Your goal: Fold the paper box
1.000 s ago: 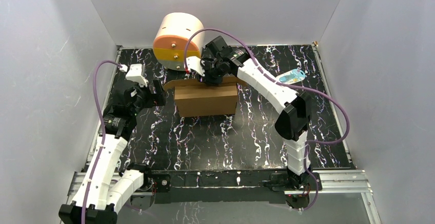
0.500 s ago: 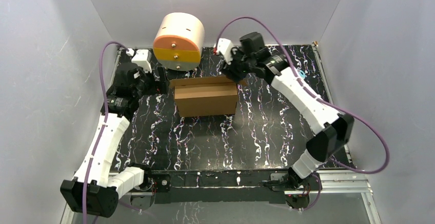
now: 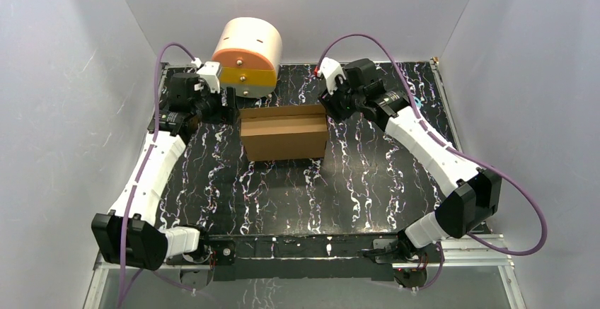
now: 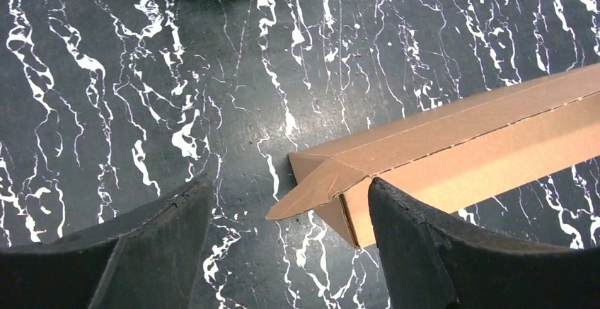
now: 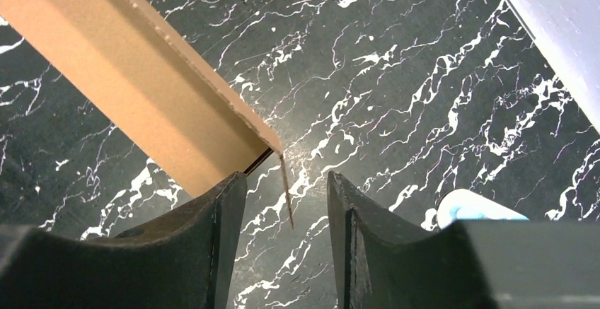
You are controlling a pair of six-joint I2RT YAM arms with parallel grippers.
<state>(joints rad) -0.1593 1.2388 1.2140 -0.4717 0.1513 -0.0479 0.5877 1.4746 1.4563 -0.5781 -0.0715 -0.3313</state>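
Moved since a second ago: right gripper (image 3: 327, 105) is off the far top edge of the paper box (image 3: 284, 132) and out at its right end. Left gripper (image 3: 228, 107) has come in to the left end. Top panel, then lifted with tabs splayed, still stands raised along the far edge.

Item: paper box. Plain brown corrugated cardboard, shallow rectangular form, mostly assembled.

Location: far half of the table (image 3: 354, 182), just in front of the cream drum (image 3: 246, 53), between the two grippers.

Left gripper: jaws wide apart, holding nothing. Triangular corner flap (image 4: 311, 187) pokes from the box end into the gap and touches neither finger, as far as the wrist view shows.

Right gripper: jaws parted, narrower gap, nothing clamped. Thin end flap (image 5: 286, 197), seen edge-on, hangs between them.

Handling (judged):
- Light, and likely to slide on the smooth table if pushed from one side, so both ends want bracing together.
- Panels are stiff, but the creases are springy. Flaps probably reopen unless tucked fully home.
- Thin flaps crush or tear under a hard pinch.

Hold points (judged): each loose flap near its crease, pads flat on both faces, then folded inward. Avoid the flap tips, which bend.

Also present: blue-and-white object (image 5: 481, 211) on the table, apart from the box's right end.
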